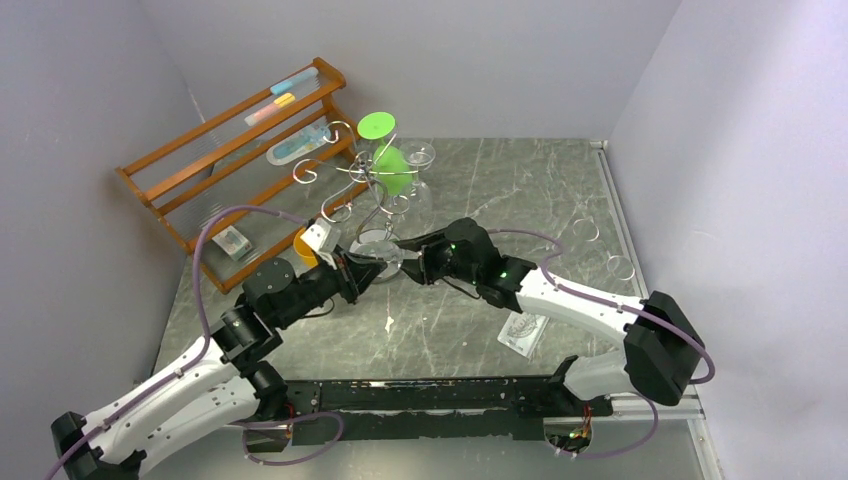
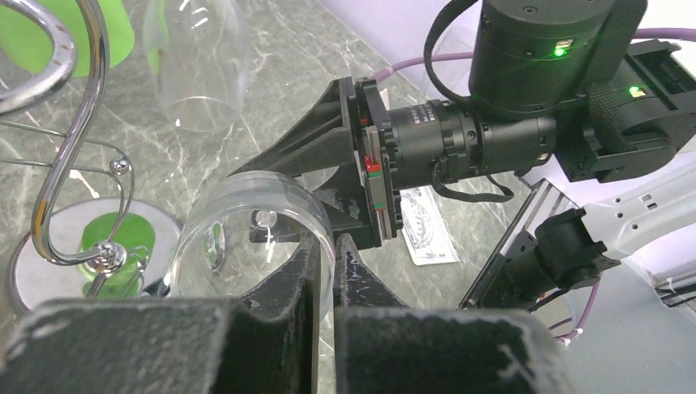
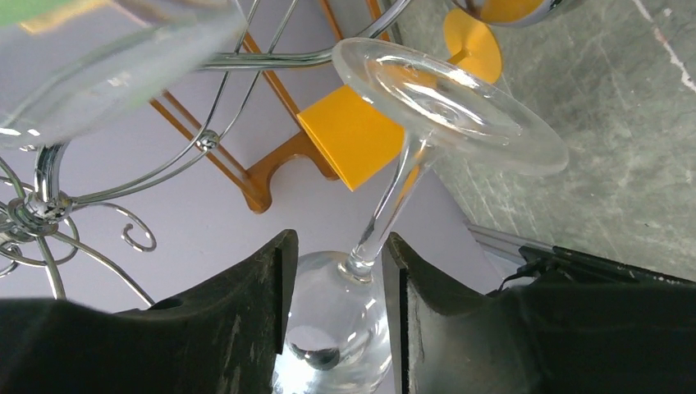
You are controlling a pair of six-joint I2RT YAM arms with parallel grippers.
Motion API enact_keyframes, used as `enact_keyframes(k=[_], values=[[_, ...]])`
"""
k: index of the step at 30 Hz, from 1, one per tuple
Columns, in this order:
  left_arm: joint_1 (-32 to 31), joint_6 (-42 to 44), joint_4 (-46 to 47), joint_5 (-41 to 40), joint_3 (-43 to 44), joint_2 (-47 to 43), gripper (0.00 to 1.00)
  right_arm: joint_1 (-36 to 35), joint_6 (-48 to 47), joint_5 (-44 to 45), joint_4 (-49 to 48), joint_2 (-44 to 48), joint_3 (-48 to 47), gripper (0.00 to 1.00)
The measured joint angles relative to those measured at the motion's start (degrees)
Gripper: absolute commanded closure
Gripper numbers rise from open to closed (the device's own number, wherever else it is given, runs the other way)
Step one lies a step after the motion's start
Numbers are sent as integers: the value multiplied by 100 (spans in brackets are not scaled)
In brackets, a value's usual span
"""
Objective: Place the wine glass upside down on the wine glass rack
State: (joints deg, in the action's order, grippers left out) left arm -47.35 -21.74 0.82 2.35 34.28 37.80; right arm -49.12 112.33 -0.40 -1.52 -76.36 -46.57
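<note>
The clear wine glass (image 1: 385, 262) lies tilted between both grippers, well above the table in front of the wine glass rack (image 1: 368, 190). My left gripper (image 2: 328, 242) is shut on the rim of its bowl (image 2: 246, 222), with the glass wall pinched between the fingers. My right gripper (image 3: 336, 242) closes around the bowl's bottom (image 3: 341, 328) where the stem (image 3: 386, 213) begins. Past the fingertips the foot (image 3: 451, 107) points towards the rack's wires (image 3: 49, 205). The rack's round shiny base (image 2: 49, 246) lies close on the left in the left wrist view.
A green glass (image 1: 390, 165) and a clear glass (image 1: 420, 175) hang upside down on the rack. The slanted wooden shelf (image 1: 240, 150) stands behind at the left, with an orange cup (image 1: 303, 245) by its foot. Two clear glasses (image 1: 600, 250) stand at the right, and a packet (image 1: 522, 333) lies on the table.
</note>
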Motion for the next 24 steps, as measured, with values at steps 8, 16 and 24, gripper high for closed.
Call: enact_keyframes(k=[8,16,24], values=[[0,-7,120,24,-129,-256,95,-20,317,-24,-37,-52,-50,83],[0,-15,184,94,-243,-494,73,-24,507,96,-199,116,35,100],[-11,-529,11,39,-101,-525,25,-74,-13,522,-17,525,166,100]])
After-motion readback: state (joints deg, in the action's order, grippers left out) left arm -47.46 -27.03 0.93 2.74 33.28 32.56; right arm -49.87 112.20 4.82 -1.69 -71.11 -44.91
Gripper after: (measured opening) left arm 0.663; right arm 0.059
